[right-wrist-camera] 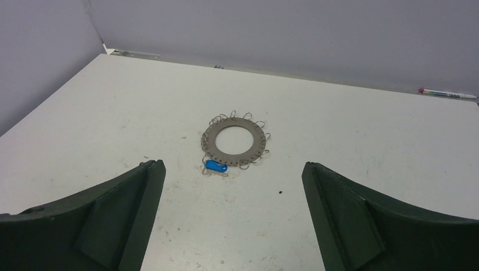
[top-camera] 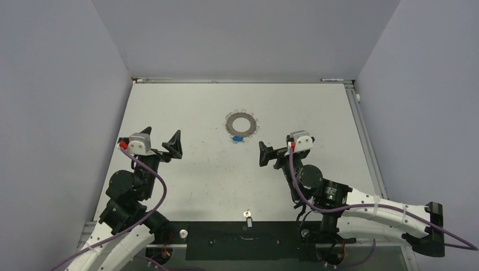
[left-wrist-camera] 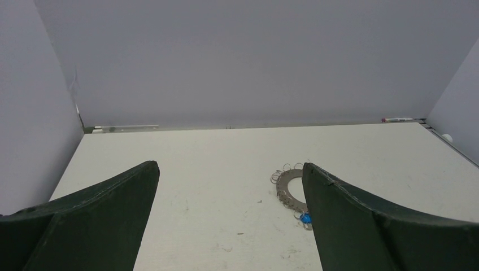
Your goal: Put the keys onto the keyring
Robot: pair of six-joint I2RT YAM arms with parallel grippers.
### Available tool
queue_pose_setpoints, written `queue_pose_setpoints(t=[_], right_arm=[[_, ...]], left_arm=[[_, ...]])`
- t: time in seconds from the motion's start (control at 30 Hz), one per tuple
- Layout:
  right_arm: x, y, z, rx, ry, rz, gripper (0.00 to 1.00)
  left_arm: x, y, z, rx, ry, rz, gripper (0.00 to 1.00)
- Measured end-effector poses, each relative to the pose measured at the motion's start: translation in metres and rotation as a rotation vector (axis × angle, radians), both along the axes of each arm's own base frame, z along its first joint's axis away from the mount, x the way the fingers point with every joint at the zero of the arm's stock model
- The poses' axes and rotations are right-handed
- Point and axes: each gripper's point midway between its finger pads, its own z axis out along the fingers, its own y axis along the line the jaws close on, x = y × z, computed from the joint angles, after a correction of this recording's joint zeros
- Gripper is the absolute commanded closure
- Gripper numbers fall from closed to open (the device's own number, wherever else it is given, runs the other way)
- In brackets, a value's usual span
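Top view: the keyring point(top-camera: 241, 123) lies flat on the bench point(top-camera: 186, 186). The blue-headed key point(top-camera: 238, 138) sits just beside its near rim. A small silver piece with a dark end, probably the black-headed key point(top-camera: 247, 217), lies well apart from the keyring, at the near bench edge. Left wrist view: the left pincer point(left-wrist-camera: 229, 165) stands fully open and empty. The keyring is ahead and partly hidden behind one finger point(left-wrist-camera: 361, 220). Right wrist view: the right pincer point(right-wrist-camera: 231, 165) is likewise spread wide, holding nothing, with the keyring centred beyond it. Whether the blue-headed key is hooked on a wire loop point(right-wrist-camera: 250, 163) cannot be told. Handling, as judged: the keys are light, rigid and lie flush, so they should slide readily; take each by its plastic head. The keyring is thin and stiff, but its loops look easily bent; hold it across the flat band.
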Motion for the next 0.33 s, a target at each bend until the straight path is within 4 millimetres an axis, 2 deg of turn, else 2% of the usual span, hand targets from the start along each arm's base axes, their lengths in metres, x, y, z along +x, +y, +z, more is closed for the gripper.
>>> queue_pose_setpoints(t=[0.33], right_arm=[[0.008,0.005,-0.011,-0.025,0.021,-0.024,0.02]], left_arm=[[-0.001,-0.004,0.000,0.006,-0.002,-0.021,0.04]])
